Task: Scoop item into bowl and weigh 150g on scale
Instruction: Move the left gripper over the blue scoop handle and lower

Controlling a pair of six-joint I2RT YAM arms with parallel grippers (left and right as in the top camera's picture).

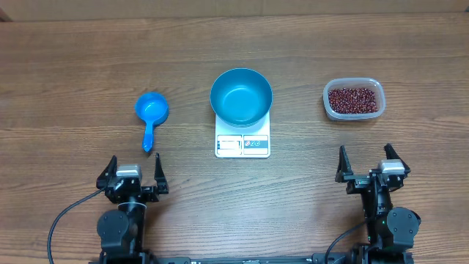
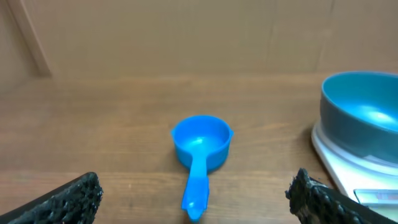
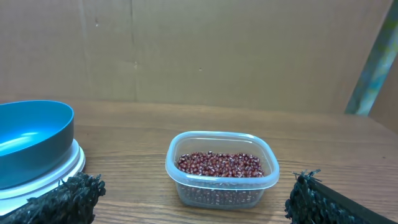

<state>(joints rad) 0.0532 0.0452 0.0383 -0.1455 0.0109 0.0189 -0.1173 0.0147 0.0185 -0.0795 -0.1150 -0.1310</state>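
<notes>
Resting at the near edge of the tabletop (image 1: pixel 73 59), the right arm sits idle while the left arm moves slowly. The left gripper (image 1: pixel 135 164) is spread wide and empty. The right gripper (image 1: pixel 365 157) is likewise spread, with nothing between its fingers.

- Scoop (image 1: pixel 152 110): lies near the left gripper, just ahead of it. Its cup is at the far end and its handle points back toward the gripper. The long axis runs near-to-far, slightly slanted. Judged: this layout favours a straight grasp of the handle.
- Bowl (image 1: pixel 241 95): stands upright on the scale (image 1: pixel 242 144), centred between the arms. It is empty. It overhangs the platform, but the display and buttons stay clear at the front edge and look readable.
- Beans (image 1: pixel 354 100): a level pile in a clear tub (image 1: pixel 327 95) ahead of the right gripper, well apart from the bowl. The tub's long axis runs left-right.

Judged: scooping has not yet begun.
</notes>
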